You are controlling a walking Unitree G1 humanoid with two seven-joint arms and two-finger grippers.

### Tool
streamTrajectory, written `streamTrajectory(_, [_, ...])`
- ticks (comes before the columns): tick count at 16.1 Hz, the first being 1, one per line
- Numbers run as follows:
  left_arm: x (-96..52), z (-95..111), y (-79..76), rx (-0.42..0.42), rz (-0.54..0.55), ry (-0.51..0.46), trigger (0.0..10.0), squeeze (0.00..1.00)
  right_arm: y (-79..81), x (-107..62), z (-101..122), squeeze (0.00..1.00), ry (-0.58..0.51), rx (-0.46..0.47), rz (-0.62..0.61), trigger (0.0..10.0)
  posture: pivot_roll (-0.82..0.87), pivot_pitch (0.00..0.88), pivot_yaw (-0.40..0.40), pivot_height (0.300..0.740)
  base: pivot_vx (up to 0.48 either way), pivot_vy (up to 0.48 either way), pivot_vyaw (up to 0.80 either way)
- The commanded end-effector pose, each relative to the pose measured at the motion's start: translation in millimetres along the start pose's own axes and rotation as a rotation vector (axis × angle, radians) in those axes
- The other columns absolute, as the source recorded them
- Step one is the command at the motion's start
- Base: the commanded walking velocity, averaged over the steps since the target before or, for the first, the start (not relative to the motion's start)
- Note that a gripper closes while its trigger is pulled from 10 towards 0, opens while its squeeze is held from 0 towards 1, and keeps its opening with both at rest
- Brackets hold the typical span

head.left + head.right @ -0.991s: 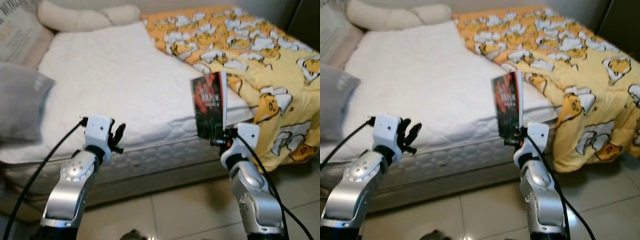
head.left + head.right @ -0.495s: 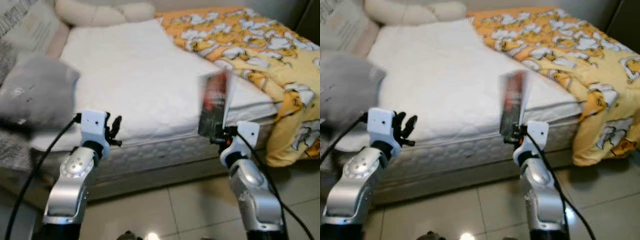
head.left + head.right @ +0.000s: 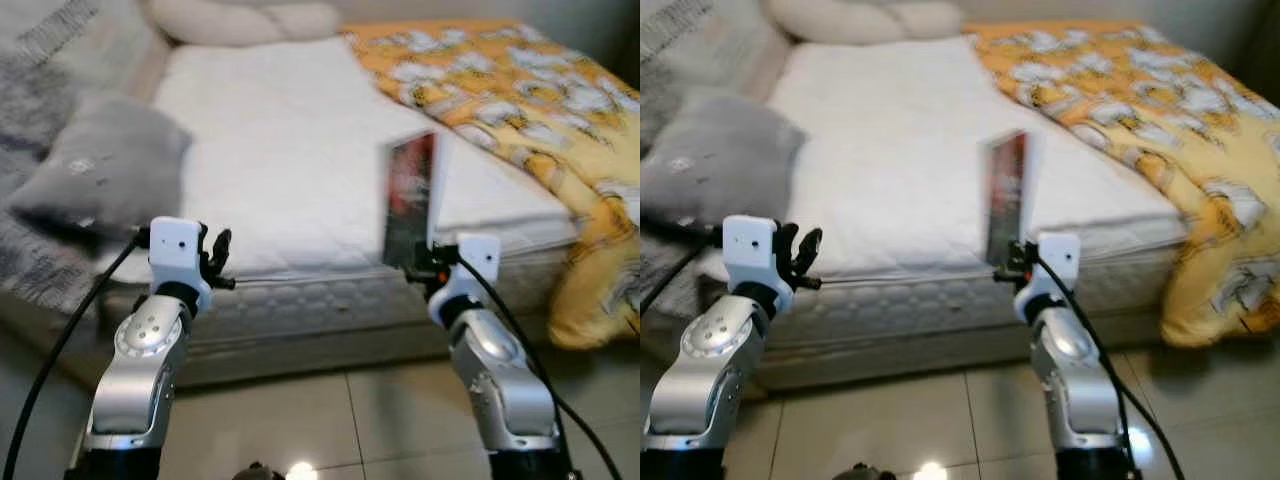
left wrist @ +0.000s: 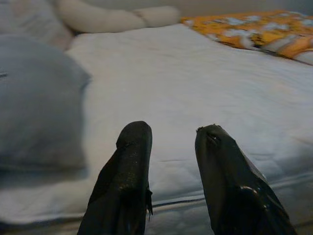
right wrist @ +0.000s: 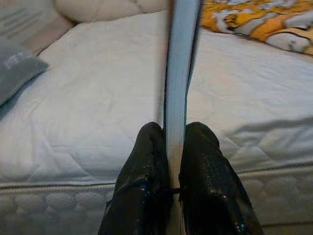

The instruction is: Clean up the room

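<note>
Grey pillow [image 3: 105,175] on bed [image 3: 290,150], far left of book.
Your left tool [image 3: 218,262] short of bed edge, fingers [image 4: 128,161] apart, holding nothing.
Book [image 3: 410,200] upright, long axis vertical, in front of bed edge, nearer your right arm.
Your right tool [image 5: 170,147] clamped on book's bottom edge.
Yellow blanket [image 3: 520,90] on bed, right of book.

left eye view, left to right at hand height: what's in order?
Grey pillow → left hand, open over the mattress edge → book, upright, clamped in the right hand → yellow patterned blanket draped over the bed's right side.
</note>
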State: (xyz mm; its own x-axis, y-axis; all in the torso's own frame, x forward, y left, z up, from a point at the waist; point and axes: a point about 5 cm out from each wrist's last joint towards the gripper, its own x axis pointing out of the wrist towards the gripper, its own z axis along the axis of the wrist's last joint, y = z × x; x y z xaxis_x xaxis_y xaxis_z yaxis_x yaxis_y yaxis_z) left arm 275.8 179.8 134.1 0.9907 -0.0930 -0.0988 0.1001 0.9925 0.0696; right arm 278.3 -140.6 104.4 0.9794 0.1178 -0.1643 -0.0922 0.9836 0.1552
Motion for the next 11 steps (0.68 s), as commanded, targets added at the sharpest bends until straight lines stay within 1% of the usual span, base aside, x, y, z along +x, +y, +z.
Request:
streamTrajectory(1, [-0.1,1.7,2.4,0.003,0.012,-0.004,10.0,0.04,7.9,5.1,14.8,0.0,-0.053,-0.007,0.034,10.0,0.0,0.0,0.028,0.74,0.289,0.0,0.8])
streamTrajectory(3, [-1.1,1.2,2.2,0.005,0.013,-0.002,10.0,0.04,9.2,7.0,15.8,0.0,-0.053,-0.003,0.053,10.0,0.01,0.0,0.024,0.74,0.283,0.0,0.74])
streamTrajectory(6, [-2.4,0.6,3.2,0.007,0.015,0.002,10.0,0.04,13.0,8.8,15.4,0.0,-0.048,-0.007,0.08,10.0,0.01,0.0,0.023,0.74,0.287,0.0,0.47])
streamTrajectory(7, [-3.1,0.3,4.3,0.008,0.014,0.004,10.0,0.04,16.2,9.5,14.7,0.0,-0.044,-0.009,0.094,10.0,0.01,0.0,0.021,0.74,0.281,0.0,0.0])
streamTrajectory(11, [-2.1,1.3,3.9,0.005,-0.01,0.003,10.0,0.05,17.5,10.6,13.4,0.0,-0.04,0.017,0.102,10.0,0.01,0.0,0.025,0.74,0.296,0.0,0.0])
